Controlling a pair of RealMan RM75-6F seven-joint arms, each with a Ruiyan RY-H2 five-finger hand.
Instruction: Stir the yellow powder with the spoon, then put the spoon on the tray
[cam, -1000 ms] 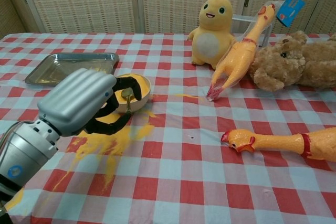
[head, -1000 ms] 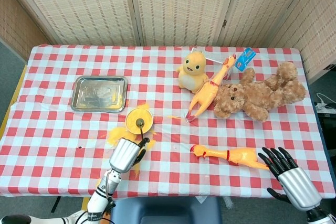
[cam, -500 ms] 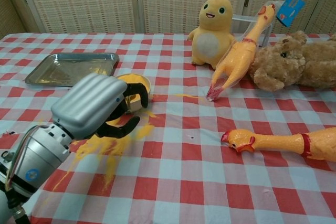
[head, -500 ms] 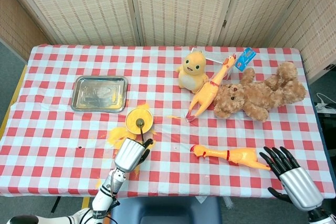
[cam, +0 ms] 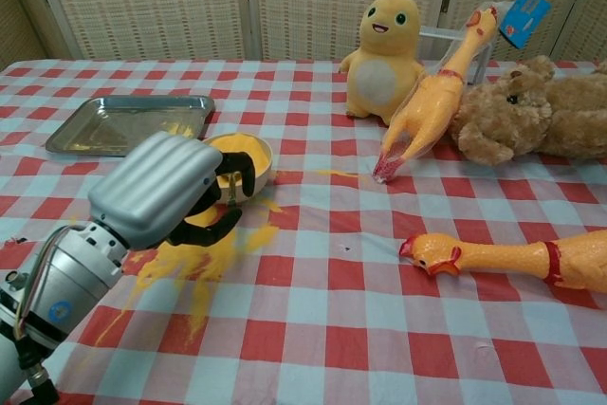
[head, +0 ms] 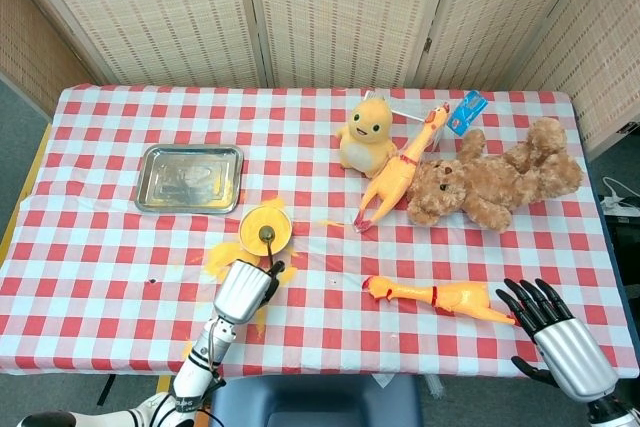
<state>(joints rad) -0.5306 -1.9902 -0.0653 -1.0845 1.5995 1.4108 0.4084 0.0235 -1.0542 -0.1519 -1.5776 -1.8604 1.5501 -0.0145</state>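
Observation:
A small bowl (head: 262, 221) (cam: 252, 152) of yellow powder stands on the checked cloth, just right of and nearer than the metal tray (head: 190, 178) (cam: 125, 123). The spoon (head: 267, 239) (cam: 231, 177) has its head in the powder and its handle slanting back towards me. My left hand (head: 246, 291) (cam: 167, 191) grips that handle just in front of the bowl, fingers curled round it. My right hand (head: 553, 331) hovers at the table's front right corner, fingers spread, holding nothing; only the head view shows it.
Spilled yellow powder (head: 222, 258) (cam: 190, 258) lies on the cloth under and left of my left hand. A yellow plush (head: 366, 133), a rubber chicken (head: 400, 175) and a teddy bear (head: 490, 182) lie to the right. Another rubber chicken (head: 438, 295) lies near the front.
My left hand has shifted slightly near the bowl, first to the right and then back, with the spoon's head staying in the powder. The right hand has barely drifted.

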